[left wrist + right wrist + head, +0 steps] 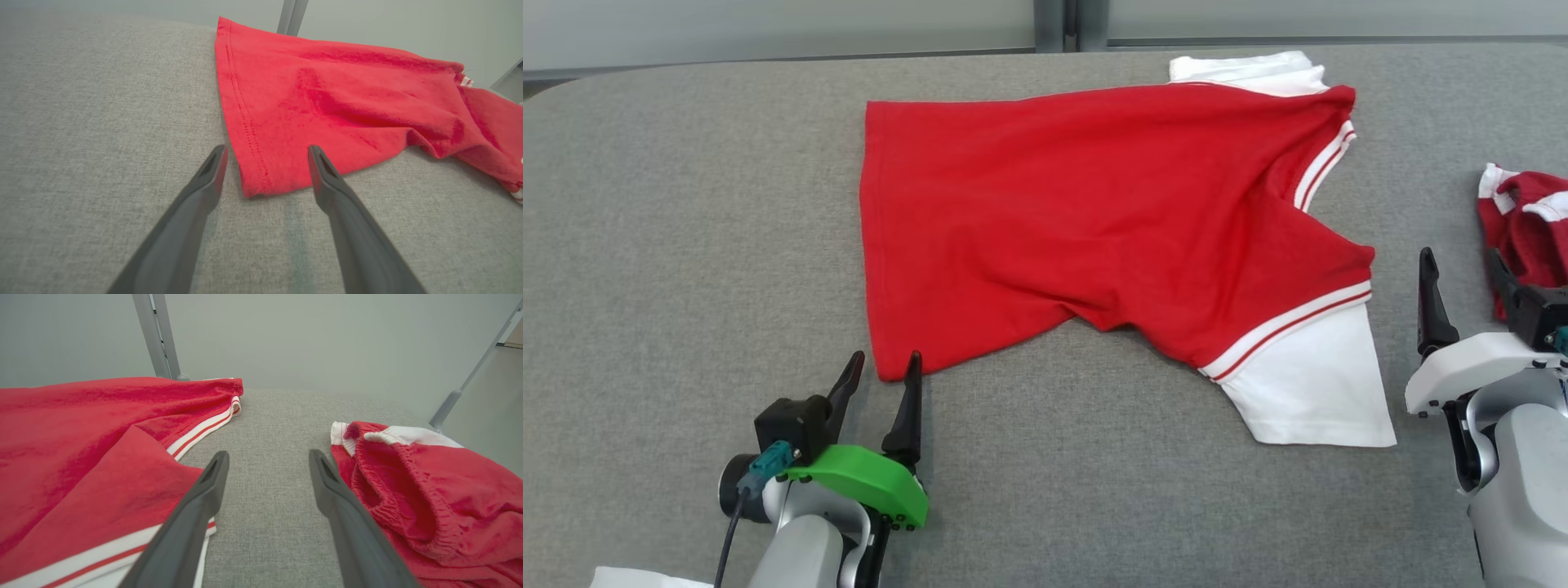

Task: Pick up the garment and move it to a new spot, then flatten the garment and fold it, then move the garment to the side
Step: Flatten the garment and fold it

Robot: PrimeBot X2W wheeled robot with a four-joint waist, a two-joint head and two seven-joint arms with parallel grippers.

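Note:
The garment (1094, 212) is a red T-shirt with white, red-striped sleeves, spread across the middle of the grey table (670, 245). My left gripper (882, 367) stands open at the shirt's near left hem corner, and in the left wrist view that corner (265, 179) lies between its fingers (212, 171). To the right of the near white sleeve (1307, 392), my right gripper (1462, 269) is open over bare table. In the right wrist view nothing lies between its fingers (212, 477), with the shirt (81, 457) on their left.
A second, crumpled red and white garment (1527, 220) lies at the table's right edge, just beyond my right gripper; it appears as a bunched heap (429, 490) in the right wrist view. A white scrap (637, 578) shows at the bottom left. Metal posts (1062, 20) rise behind the table.

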